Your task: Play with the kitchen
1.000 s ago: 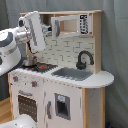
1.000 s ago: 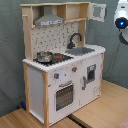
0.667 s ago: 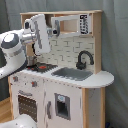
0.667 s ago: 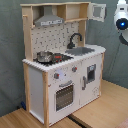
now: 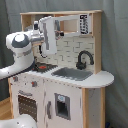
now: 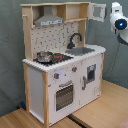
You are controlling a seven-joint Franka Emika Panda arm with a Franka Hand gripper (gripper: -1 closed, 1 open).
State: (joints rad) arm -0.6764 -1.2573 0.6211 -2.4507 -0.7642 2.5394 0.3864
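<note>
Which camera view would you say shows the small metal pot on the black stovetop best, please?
The second exterior view: the small metal pot sits unobstructed on the black stovetop. In the first exterior view, the white robot arm largely hides that area.

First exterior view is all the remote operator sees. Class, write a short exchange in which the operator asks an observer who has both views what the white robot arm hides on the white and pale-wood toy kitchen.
Operator: What is behind the white robot arm, high on the kitchen?
Observer: In the second exterior view, a grey hood sits there on the white and pale-wood toy kitchen.
Operator: Is anything on the black stovetop?
Observer: A shiny metal pot stands on it, toward the second exterior view's left.
Operator: Is the arm over the stove?
Observer: No. Only a white part of it shows at the second exterior view's right edge, apart from the kitchen.
</note>
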